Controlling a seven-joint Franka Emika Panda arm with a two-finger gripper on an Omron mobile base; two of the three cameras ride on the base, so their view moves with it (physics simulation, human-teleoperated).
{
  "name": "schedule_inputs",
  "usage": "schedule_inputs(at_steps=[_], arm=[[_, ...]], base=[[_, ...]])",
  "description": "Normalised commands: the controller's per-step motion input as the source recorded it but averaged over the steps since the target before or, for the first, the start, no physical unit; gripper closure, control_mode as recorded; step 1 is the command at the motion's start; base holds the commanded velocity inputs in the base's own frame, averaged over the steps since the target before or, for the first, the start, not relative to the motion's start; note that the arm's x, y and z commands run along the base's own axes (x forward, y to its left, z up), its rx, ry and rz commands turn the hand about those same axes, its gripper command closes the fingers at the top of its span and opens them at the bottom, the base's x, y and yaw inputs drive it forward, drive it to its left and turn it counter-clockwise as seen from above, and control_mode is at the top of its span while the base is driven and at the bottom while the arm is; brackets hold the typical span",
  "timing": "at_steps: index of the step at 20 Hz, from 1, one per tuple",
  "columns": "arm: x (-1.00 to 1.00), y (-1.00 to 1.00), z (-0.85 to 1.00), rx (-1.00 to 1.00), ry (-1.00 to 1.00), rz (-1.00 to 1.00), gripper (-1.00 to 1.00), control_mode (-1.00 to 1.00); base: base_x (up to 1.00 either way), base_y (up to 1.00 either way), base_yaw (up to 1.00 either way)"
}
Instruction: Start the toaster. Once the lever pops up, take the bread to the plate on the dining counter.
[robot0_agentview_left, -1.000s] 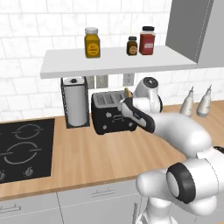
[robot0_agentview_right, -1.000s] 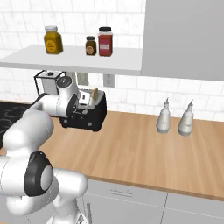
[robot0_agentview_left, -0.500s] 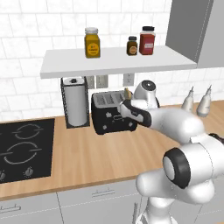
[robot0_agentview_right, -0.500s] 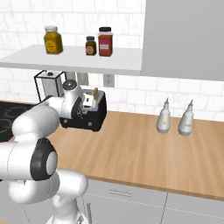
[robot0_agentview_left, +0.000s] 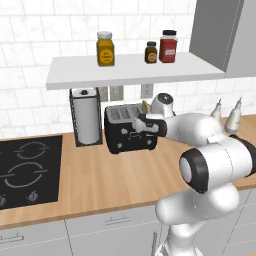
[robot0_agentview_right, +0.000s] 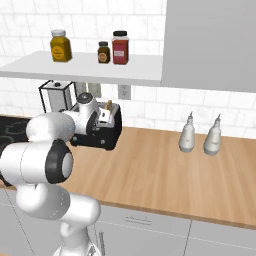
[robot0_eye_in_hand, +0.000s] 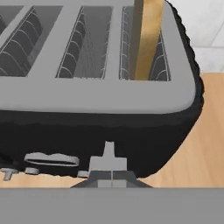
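Hand view: end effector (robot0_eye_in_hand: 112, 175) together, low at toaster (robot0_eye_in_hand: 105, 127) front; bread (robot0_eye_in_hand: 148, 39) upright in slot.

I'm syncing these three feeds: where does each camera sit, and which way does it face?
Left base view: behind the arm's left, facing the toaster; arm rises lower right.
Right base view: behind its right, same toaster; arm lower left.
Hand view: on the hand, facing the toaster's front and slots, bread standing in one.
Shared: toaster and bread.
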Motion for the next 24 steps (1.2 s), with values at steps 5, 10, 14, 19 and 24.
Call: schedule_inputs(at_steps=[5,10,14,19,24], arm=[[0.45,0.00,-0.28,0.00,0.04,0.00,1.00,-1.00],[0.11,0.00,-0.20,0.00,0.05,0.00,1.00,-1.00],[-0.07,0.00,-0.71,0.00,0.10,0.00,1.00,-1.00],[-0.23,0.00,-0.89,0.00,0.04,-0.01,1.00,-1.00],[-0.20,0.06,-0.99,0.00,0.00,-0.03,1.00,-1.00]], base=[[0.00,0.00,0.00],[0.00,0.00,0.00],[0.00,0.00,0.00],[0.00,0.00,0.00],[0.00,0.00,0.00]])
